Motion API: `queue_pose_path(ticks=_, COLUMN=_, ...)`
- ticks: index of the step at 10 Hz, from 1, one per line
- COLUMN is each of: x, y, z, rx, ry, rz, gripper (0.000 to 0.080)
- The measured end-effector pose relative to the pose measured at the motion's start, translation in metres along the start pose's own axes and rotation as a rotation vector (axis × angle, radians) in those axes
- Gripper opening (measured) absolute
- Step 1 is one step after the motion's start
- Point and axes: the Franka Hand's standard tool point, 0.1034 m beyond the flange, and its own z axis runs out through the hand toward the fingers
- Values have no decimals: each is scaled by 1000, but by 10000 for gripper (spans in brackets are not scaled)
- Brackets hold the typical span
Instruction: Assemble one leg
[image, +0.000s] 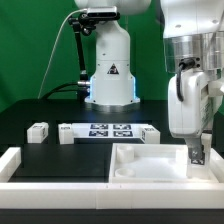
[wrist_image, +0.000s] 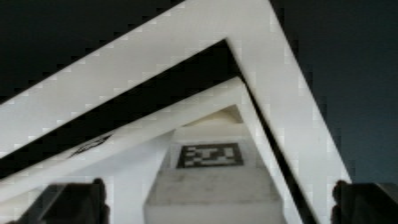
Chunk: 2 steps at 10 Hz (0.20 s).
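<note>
In the wrist view a white block-like leg with a black-and-white tag lies between my two dark fingers. A gap shows on each side of it, so my gripper is open around the leg without touching it. In the exterior view the gripper hangs low at the right, by the right end of the large white square panel; the leg there shows between the fingers. Other legs stand at the left and beside the marker board.
The marker board lies behind the panel. A white rim wall runs along the front and sides of the black table. The robot's base stands at the back. White edges run diagonally past the leg in the wrist view.
</note>
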Motion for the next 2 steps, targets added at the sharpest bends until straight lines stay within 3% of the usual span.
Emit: queue_pose_path(ticks=2, x=0, y=0, z=0, rx=0, ry=0, rz=0, gripper=648)
